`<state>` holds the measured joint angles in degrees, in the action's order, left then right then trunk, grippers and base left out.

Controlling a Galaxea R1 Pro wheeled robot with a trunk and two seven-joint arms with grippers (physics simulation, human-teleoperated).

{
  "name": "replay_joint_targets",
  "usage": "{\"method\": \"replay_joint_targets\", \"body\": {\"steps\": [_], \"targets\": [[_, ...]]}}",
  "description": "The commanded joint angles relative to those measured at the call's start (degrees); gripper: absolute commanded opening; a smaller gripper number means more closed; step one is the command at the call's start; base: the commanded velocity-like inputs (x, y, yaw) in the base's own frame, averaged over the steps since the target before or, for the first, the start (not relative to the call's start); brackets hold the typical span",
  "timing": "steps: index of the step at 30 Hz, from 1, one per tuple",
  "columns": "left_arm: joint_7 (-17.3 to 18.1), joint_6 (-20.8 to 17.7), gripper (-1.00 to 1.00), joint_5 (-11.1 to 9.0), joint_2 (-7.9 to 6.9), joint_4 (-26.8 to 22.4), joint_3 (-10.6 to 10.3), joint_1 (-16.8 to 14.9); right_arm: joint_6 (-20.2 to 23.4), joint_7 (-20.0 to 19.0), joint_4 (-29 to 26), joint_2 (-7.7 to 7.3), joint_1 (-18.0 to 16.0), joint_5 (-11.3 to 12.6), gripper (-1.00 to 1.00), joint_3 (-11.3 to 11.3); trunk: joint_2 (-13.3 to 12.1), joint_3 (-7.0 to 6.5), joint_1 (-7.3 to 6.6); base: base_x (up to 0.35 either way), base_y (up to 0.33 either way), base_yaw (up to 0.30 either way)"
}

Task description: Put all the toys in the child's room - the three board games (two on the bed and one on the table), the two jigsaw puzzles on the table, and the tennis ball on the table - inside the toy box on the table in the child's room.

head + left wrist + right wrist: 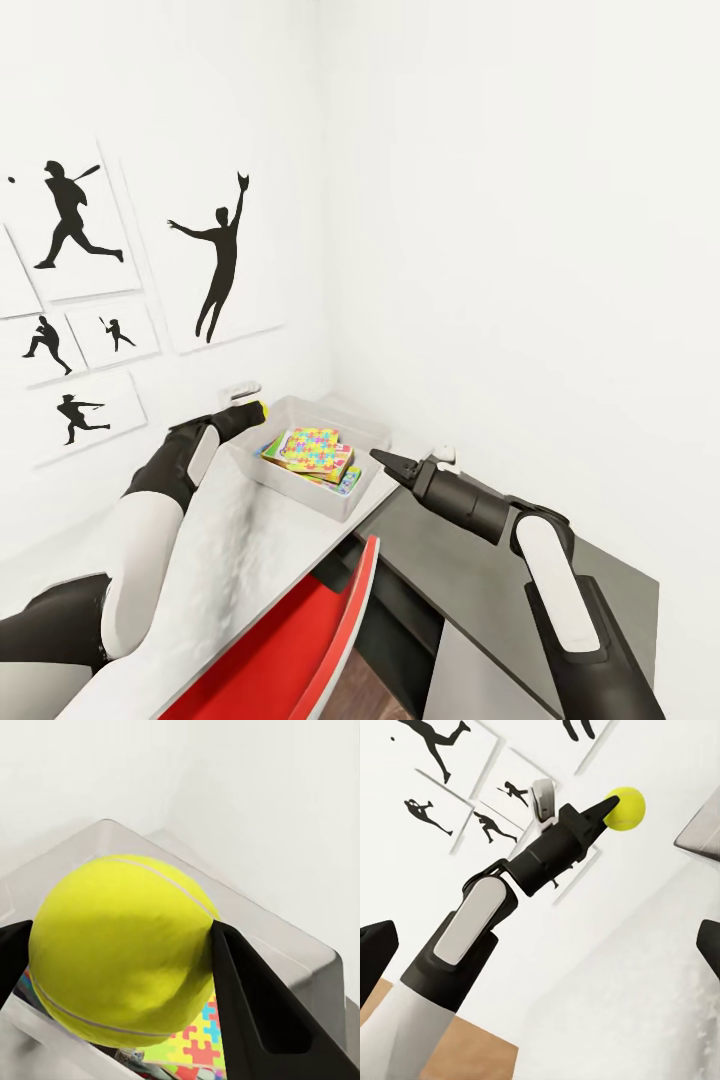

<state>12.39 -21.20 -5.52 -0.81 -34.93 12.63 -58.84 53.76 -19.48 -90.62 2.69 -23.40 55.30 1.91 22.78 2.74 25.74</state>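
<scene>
My left gripper [250, 411] is shut on the yellow-green tennis ball [259, 408], holding it above the near-left rim of the light grey toy box [330, 503]. The left wrist view shows the ball [120, 945] between both black fingers [247, 1005], over the box's rim [300, 941]. Inside the box a mosaic jigsaw puzzle [318, 447] lies on top of a stack, with coloured board game edges [346, 482] showing beneath it. The puzzle [191, 1050] also shows under the ball. My right gripper [384, 459] hangs open and empty just right of the box.
The toy box stands at the far end of the pale table [250, 545], in the corner of two white walls. A red chair [300, 640] is tucked under the table's near edge. A lower dark grey unit [480, 590] lies under my right arm. Black sports silhouettes [70, 215] hang on the left wall.
</scene>
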Motion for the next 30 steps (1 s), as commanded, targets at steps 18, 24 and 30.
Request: {"method": "replay_joint_targets", "body": {"steps": [18,24,30], "targets": [[0.3,1.3,-1.0,-0.3,0.1,-0.1,0.1,0.0,0.2,-0.4,0.0,0.03,-0.2,-0.3,1.0,-0.1,0.1,0.14,0.04,0.076,0.0,0.0],[0.3,1.4,-1.0,-0.3,0.1,-0.1,0.1,0.0,0.2,-0.4,0.0,0.14,-0.2,-0.3,1.0,-0.1,0.1,0.14,0.04,0.003,0.0,0.0],[0.3,1.4,-1.0,-0.3,0.1,-0.1,0.1,0.0,0.2,-0.4,0.0,0.2,-0.2,-0.3,1.0,-0.1,0.1,0.14,0.04,0.0,0.0,0.0]]}}
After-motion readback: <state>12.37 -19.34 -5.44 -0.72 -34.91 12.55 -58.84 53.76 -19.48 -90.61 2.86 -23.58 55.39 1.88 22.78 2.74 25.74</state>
